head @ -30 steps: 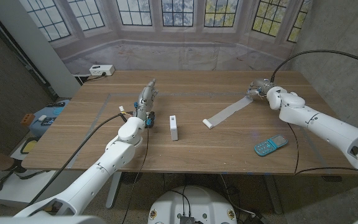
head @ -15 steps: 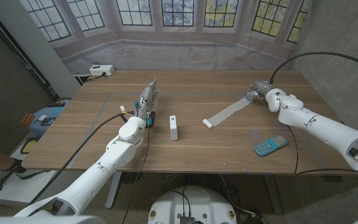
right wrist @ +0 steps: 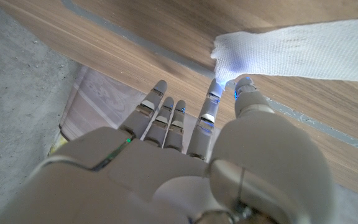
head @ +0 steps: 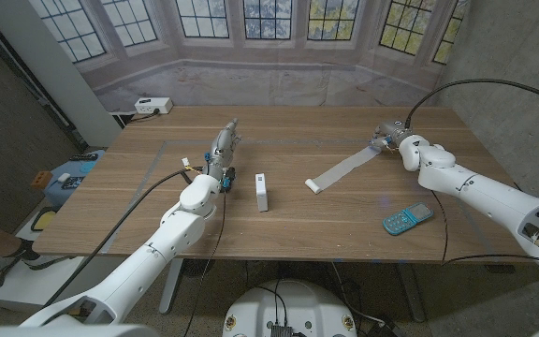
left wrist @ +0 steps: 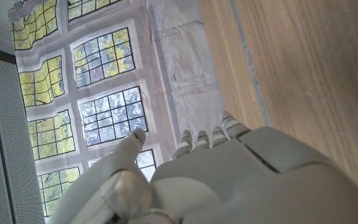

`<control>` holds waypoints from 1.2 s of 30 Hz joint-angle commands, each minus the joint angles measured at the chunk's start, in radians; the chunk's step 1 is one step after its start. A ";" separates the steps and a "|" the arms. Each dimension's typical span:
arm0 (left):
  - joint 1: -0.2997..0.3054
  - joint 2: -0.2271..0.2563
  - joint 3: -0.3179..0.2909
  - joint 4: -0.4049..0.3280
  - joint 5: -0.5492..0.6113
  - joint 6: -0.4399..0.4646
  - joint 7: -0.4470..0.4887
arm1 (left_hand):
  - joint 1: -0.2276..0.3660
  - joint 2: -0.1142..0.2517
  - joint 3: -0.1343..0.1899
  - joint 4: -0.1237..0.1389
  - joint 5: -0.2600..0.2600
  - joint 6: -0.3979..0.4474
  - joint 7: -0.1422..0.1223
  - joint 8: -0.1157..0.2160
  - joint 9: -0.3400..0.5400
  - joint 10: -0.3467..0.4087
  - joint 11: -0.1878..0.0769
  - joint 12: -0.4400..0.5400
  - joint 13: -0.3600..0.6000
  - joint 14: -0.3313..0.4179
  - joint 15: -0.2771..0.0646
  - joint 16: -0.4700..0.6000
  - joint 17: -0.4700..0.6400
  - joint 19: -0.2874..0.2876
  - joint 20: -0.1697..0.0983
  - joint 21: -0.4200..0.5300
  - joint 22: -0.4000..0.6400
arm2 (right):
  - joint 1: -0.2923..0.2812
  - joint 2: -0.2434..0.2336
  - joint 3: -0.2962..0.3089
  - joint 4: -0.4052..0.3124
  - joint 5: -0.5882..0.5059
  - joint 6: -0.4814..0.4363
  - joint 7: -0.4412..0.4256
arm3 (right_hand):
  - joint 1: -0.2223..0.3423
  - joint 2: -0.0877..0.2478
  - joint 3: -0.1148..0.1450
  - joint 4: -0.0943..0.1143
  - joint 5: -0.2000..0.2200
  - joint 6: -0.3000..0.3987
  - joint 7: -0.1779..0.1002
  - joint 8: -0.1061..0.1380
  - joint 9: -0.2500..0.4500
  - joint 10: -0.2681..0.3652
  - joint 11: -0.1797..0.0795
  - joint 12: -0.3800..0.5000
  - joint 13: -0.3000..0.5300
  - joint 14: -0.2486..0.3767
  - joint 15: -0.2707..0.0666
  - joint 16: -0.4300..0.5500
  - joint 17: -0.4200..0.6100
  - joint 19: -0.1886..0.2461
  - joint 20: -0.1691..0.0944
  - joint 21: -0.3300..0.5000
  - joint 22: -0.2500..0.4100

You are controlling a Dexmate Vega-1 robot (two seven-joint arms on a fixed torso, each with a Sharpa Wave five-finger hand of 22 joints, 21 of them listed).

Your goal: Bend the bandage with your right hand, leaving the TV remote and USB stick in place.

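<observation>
I have the right hand (head: 388, 136) at the far end of the bandage (head: 342, 169), and the right wrist view shows its thumb and one fingertip (right wrist: 215, 91) pinching the corner of the cloth (right wrist: 303, 46), the other fingers lying straight alongside. The bandage is a flat white strip of open-weave gauze, lying slantwise on the table (head: 326, 225) right of centre, its near end turned up in a small roll. I judge it very light and limp: it should fold wherever I lead it, offer no spring, and slide on the smooth wood rather than stay put, so a bend will only hold if I lay the pinched end back over the strip. The corner I have is a fair hold, though thin gauze could slip from hard fingertips. The remote (head: 407, 219), a flat blue-grey slab with keys, lies near the front edge, well apart from the strip. The stick (head: 263, 191), a small white block, lies left of the roll. The left hand (head: 220, 150) is held well above the table with fingers straight, holding nothing.
</observation>
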 commanded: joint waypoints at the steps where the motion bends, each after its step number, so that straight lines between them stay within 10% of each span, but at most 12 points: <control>1: -0.005 -0.003 0.006 0.003 0.003 0.004 -0.004 | -0.004 -0.001 0.006 -0.003 0.000 0.008 0.000 0.002 0.004 0.006 0.005 -0.001 0.003 0.002 0.002 -0.004 0.003 0.005 0.004 0.003 0.003 | -0.003 0.005 -0.005 0.015 -0.011 0.007 -0.039 | 0.027 0.000 0.009 0.003 0.005 0.037 0.001 0.017 0.005 0.026 -0.006 0.007 0.002 0.022 -0.051 0.011 0.006 0.015 -0.011 0.008 0.004; 36: -0.014 -0.012 0.021 0.012 0.011 0.001 -0.013 | 0.000 -0.004 0.008 -0.015 -0.001 0.010 -0.005 0.000 0.004 0.006 0.004 -0.002 0.003 0.003 0.000 -0.005 0.002 0.006 0.005 0.003 0.003 | -0.029 -0.004 -0.003 0.001 -0.034 0.011 -0.111 | 0.083 0.013 0.006 0.010 0.005 0.169 -0.007 0.067 0.010 0.112 -0.082 0.014 0.000 0.087 -0.110 0.036 0.013 0.057 -0.037 0.010 0.005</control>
